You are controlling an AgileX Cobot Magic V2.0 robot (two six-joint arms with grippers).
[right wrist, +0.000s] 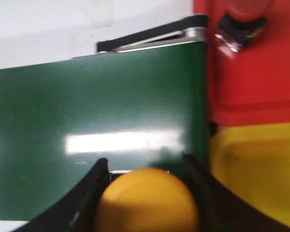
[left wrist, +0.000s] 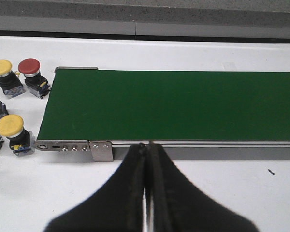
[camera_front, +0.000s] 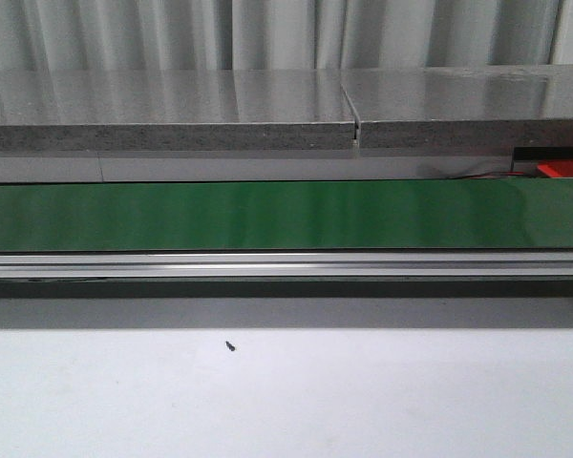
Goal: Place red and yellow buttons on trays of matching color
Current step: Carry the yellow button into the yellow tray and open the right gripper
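Green conveyor belt (right wrist: 87, 145) running underneath | right gripper (right wrist: 147, 193) clamping yellow button (right wrist: 146, 200) | carrying toward yellow tray (right wrist: 258, 169) | left gripper (left wrist: 147, 193) pinched empty

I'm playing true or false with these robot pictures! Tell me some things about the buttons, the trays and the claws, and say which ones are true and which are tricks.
1. The right gripper is holding a yellow button. True.
2. The left gripper is wide open. False: its fingers are pressed together with nothing between them.
3. A red button already lies in the red tray. True.
4. The yellow tray sits beside the red tray, at the end of the green belt. True.
5. The buttons waiting near the left gripper are all red. False: yellow ones stand there too, beside a red one.
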